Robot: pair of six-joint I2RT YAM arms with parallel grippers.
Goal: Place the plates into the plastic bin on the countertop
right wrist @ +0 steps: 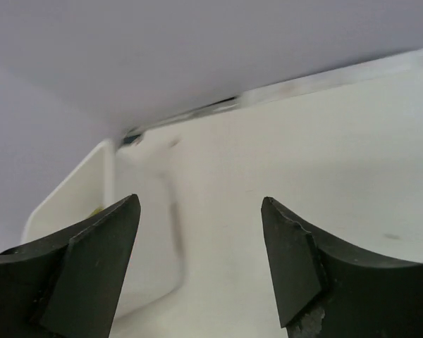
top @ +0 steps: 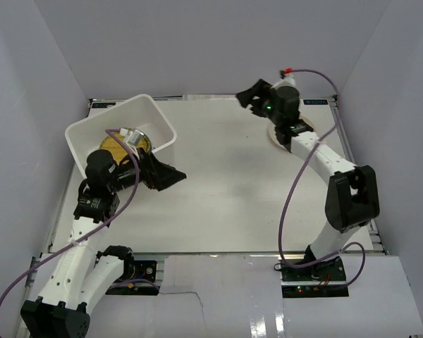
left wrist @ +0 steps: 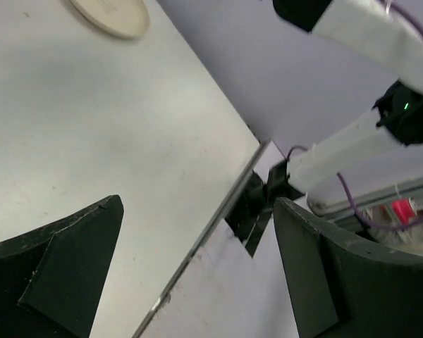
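**Both grippers wide open and empty, one cream plate out on the counter**

The left gripper (top: 170, 179) is spread wide with nothing between its fingers. Its wrist cam shows countertop and the table's metal edge in the gap. It hangs just off the near right side of the plastic bin (top: 162, 121), pointing out toward the middle of the table.

The bin sits in the far left corner, turned at an angle to the table edges. A yellow plate (top: 118, 146) lies on its bottom. The left arm's wrist covers part of the bin's inside, so there's no telling what other plates are in there with it.

Over on the other side, the right gripper (top: 245, 101) is also wide open and carrying nothing. It's up near the far edge, aimed left toward the bin and well apart from it. Its wrist cam catches the bin's rim off to the left, a bit blurry.

Under that arm a cream plate (top: 275, 135) lies flat on the countertop, half hidden by the forearm in the overhead view. The left wrist cam also shows it at the top edge of its view. The plate is well apart from the bin, and neither gripper touches it.
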